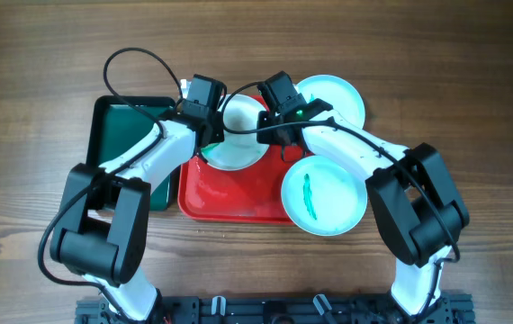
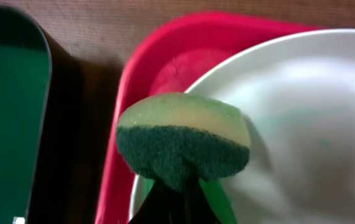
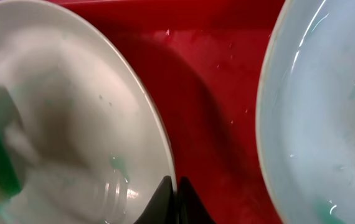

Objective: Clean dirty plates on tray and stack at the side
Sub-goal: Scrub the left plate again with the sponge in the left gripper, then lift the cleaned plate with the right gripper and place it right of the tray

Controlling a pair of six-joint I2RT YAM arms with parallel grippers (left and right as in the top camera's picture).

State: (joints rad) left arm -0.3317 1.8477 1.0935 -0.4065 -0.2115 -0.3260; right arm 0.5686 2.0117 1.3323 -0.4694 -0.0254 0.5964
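Overhead: we look straight down on the table (image 1: pixel 472 54) from well above, with the arm bases at the bottom edge.

Left wrist: we sit very close, facing down past the sponge (image 2: pixel 184 143) onto the white plate (image 2: pixel 302 124) and the rim of the red tray (image 2: pixel 134 81) (dark green tray (image 2: pixel 9 124) at far left).

Right wrist: equally close, low over the red tray's floor, between the white plate and a pale-blue plate (image 3: pixel 327 124).

All three views share the white plate and the red tray.
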